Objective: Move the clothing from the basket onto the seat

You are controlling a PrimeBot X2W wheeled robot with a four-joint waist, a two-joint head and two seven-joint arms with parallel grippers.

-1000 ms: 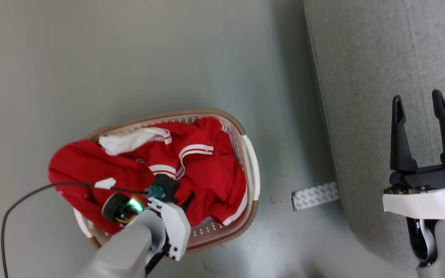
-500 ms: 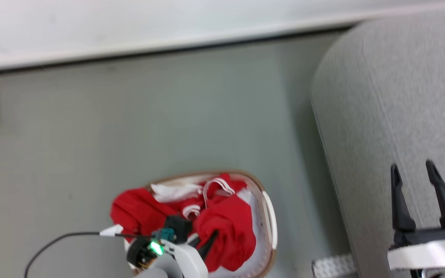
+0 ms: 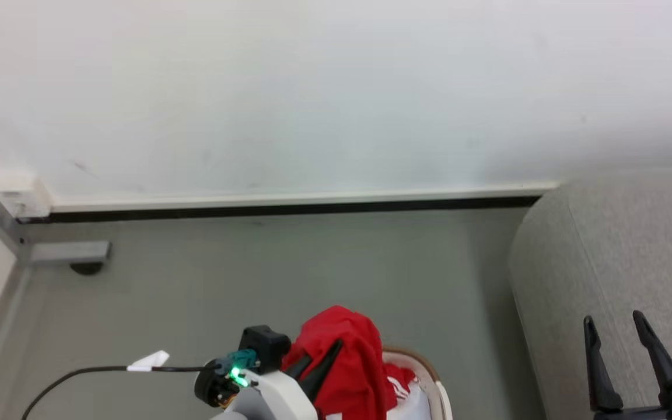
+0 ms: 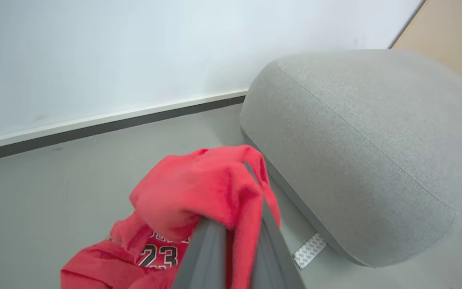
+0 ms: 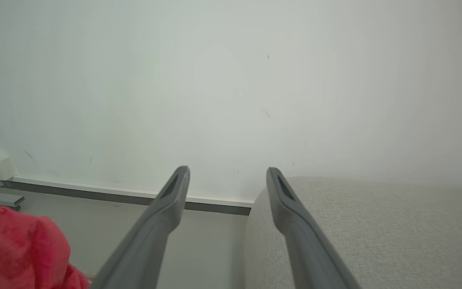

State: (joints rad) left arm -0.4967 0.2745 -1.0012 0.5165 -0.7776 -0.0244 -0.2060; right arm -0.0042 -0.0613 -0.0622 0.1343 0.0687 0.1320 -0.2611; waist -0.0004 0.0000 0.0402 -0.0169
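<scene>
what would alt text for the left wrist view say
The left gripper is shut on a bunch of bright red clothing, held up over a grey floor, with a number 23 print showing lower down. A large light grey seat sits to the right, a white wall behind.

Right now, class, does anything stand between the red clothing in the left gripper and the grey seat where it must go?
Nothing visible does. The left gripper is shut on the clothing, raised above the basket, and only open floor separates it from the seat to the robot's right.
</scene>
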